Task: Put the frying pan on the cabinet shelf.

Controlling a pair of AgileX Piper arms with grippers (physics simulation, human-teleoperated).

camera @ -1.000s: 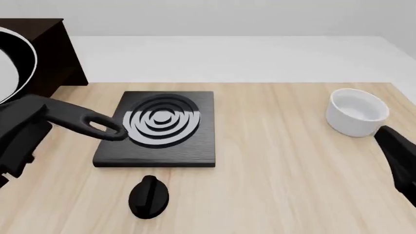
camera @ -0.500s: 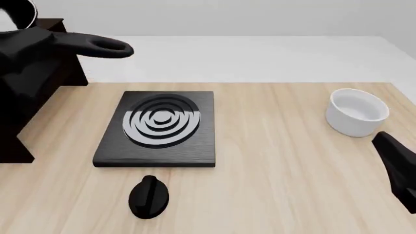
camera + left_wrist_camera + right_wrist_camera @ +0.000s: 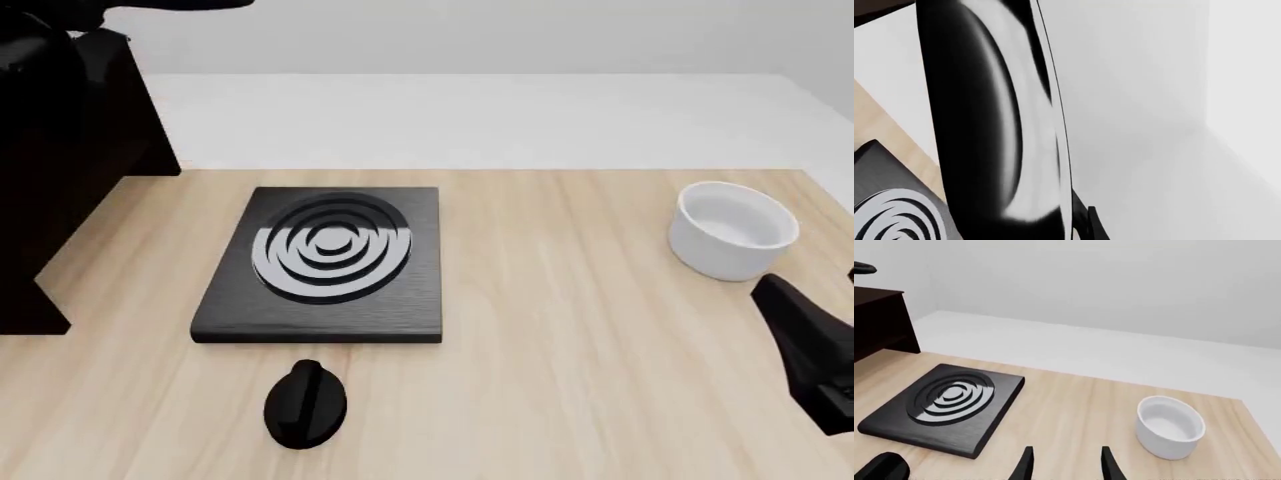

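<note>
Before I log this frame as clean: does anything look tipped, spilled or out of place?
Only the frying pan stands out: in the left wrist view it is on edge in the air, not flat. The stove plate, knob and white bowl sit upright and undisturbed on the table.

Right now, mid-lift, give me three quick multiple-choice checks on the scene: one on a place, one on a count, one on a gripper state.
1. Where is the white bowl?
A. On the stove plate
B. On the table's right side
C. On the cabinet

2. How many black knobs lie on the table?
A. One
B. Two
C. Three

3. How is the right gripper?
A. Shut on the bowl
B. Shut on the knob
C. Open, holding nothing

Answers:
1 B, it stands far right of the stove plate.
2 A, a single knob lies in front of the plate.
3 C, its fingers stand apart over bare wood.
</note>
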